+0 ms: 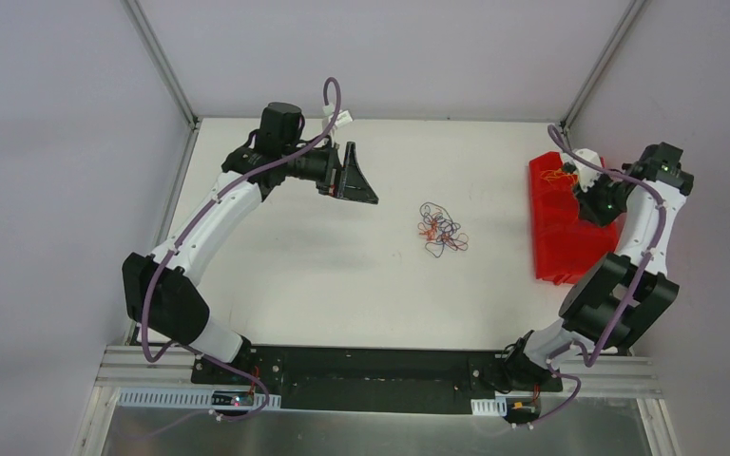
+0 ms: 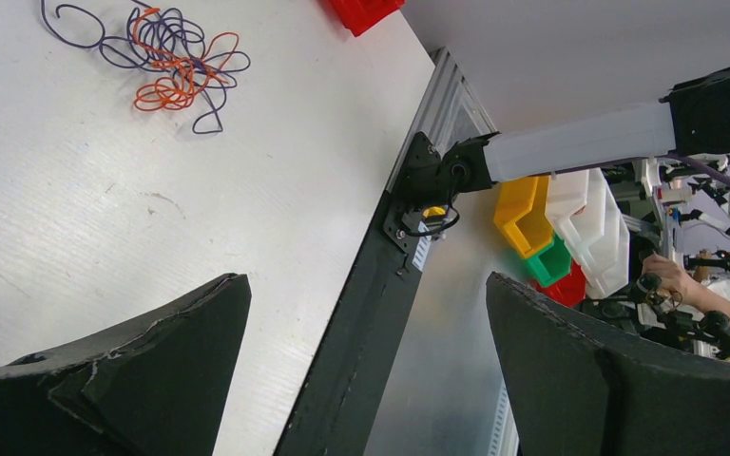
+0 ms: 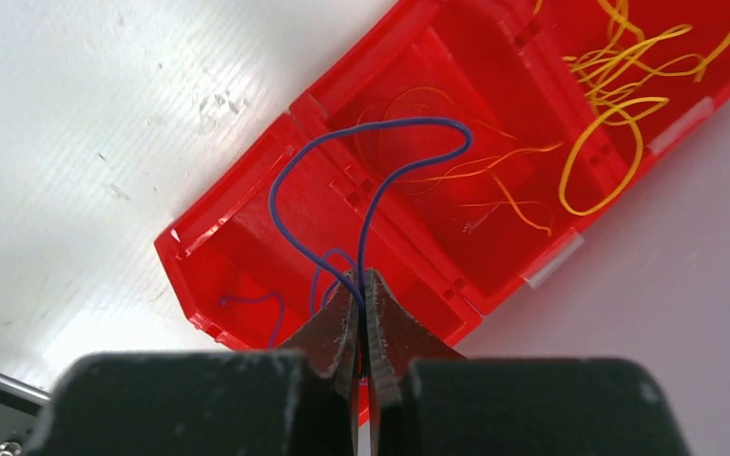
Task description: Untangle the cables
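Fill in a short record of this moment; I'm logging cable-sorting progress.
left gripper: open, empty, apart from the tangle
right gripper: shut on thin blue-purple wire, above red plastic divided bin
tangle of thin orange and purple wires: middle of white table, touched by neither gripper
bin contents: yellow wires at one end, thin orange wires in the middle

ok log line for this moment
left gripper open, empty | right gripper shut on blue cable over red bin | tangle on table
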You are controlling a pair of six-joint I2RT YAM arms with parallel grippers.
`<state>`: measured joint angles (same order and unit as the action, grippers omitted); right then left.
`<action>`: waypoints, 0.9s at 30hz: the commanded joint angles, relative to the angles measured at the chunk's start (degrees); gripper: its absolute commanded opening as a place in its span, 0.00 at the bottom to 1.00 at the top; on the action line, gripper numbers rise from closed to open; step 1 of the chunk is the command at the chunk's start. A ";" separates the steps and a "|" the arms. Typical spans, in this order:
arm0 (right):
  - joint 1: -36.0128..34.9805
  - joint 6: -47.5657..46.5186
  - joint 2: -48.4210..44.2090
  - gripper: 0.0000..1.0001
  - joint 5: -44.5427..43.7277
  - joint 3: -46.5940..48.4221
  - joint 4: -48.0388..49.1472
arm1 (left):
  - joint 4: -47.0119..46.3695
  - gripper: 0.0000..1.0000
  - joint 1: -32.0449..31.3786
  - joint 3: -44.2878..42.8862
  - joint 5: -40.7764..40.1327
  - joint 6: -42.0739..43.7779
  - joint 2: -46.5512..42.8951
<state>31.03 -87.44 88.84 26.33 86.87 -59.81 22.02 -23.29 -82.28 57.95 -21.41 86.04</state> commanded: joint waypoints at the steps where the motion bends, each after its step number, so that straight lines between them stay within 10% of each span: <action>1: -0.90 -8.21 -1.08 0.00 -2.42 -4.77 4.42 | -0.15 0.99 -0.27 -2.53 0.19 1.28 0.27; 16: -2.46 -18.39 -1.23 0.05 -13.60 -8.30 -0.75 | 0.08 0.99 -0.27 -1.54 -0.32 2.09 -0.31; 22: -2.89 -21.96 -3.47 0.32 -16.69 -10.45 -1.93 | 0.80 0.99 -0.27 -2.53 -0.25 2.82 0.10; 27: -3.17 -20.29 -4.31 0.34 -15.88 -8.65 -3.05 | 1.42 0.99 -0.27 -2.21 -0.25 3.63 -0.04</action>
<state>28.34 -106.39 87.72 10.24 76.25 -59.42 23.29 -23.29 -82.37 57.87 -19.92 86.30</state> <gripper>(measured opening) 0.331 0.990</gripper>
